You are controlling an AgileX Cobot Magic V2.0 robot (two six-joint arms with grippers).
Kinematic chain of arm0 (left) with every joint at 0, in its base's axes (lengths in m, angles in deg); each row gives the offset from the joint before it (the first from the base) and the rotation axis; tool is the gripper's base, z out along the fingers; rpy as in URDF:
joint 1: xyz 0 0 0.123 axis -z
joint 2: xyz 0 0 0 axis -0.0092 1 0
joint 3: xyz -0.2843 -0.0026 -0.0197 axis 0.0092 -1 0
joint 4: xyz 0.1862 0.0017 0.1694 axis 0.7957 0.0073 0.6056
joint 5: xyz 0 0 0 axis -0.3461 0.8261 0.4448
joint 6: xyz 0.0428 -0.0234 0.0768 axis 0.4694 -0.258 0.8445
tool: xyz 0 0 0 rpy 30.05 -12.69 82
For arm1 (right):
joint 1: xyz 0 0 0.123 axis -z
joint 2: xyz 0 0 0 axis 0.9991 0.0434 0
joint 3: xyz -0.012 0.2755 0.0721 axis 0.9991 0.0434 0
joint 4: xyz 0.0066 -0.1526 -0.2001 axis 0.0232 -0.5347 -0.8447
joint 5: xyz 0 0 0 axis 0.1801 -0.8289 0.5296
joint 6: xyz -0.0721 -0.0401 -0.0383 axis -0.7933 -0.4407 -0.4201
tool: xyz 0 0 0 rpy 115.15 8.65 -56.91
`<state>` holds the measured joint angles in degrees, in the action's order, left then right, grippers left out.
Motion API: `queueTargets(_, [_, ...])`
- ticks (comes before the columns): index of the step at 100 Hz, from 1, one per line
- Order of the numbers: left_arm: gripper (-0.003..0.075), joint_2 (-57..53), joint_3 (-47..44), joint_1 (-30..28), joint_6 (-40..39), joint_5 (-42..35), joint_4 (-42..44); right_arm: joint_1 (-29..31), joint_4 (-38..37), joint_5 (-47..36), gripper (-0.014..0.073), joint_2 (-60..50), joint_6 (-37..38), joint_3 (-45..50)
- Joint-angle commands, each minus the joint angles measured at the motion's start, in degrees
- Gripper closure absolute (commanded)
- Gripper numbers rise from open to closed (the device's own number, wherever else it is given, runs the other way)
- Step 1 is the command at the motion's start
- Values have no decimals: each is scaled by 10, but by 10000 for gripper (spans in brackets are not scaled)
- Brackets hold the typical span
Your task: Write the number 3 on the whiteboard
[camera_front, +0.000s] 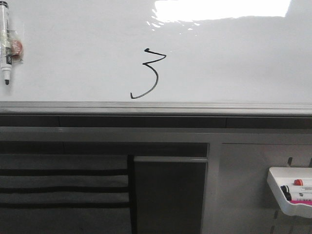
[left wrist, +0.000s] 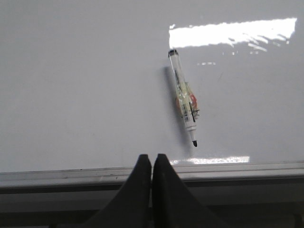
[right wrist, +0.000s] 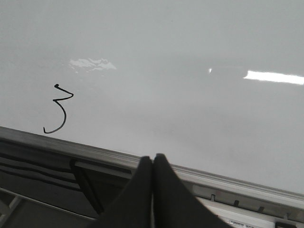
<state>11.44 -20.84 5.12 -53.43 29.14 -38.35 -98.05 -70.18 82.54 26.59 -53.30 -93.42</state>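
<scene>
The whiteboard (camera_front: 234, 58) fills the upper front view, glossy white with a grey metal edge strip (camera_front: 156, 107) along its bottom. A thin black hand-drawn number 3 (camera_front: 148, 73) sits on it just above the strip; it also shows in the right wrist view (right wrist: 59, 108). A marker (camera_front: 6, 41) with its black tip down clings to the board at the far left, also in the left wrist view (left wrist: 183, 97). My left gripper (left wrist: 152, 159) is shut and empty, below the marker. My right gripper (right wrist: 153, 159) is shut and empty, apart from the 3. Neither gripper shows in the front view.
A small white marker tray (camera_front: 292, 192) with markers hangs on the panel at lower right. A dark cabinet panel (camera_front: 168, 195) and striped slats (camera_front: 63, 187) lie below the board. Bright glare (camera_front: 219, 9) marks the board's top.
</scene>
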Motion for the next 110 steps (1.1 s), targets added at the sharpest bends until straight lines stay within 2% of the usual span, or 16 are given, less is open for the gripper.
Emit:
queueTargets(1, [741,-15,-3,-2,-22,-53,12,3,-3,-40,662,0,-2,-14])
queueTargets(78, [741,-15,-3,-2,-22,-51,12,3,-3,-40,662,0,-2,-14])
queueTargets(96, [741,-15,-3,-2,-22,-51,12,22,-3,-59,662,-83,-2,36])
queueTargets(110, [741,-15,-3,-2,-22,-51,12,79,-3,-118,662,-187,-2,127])
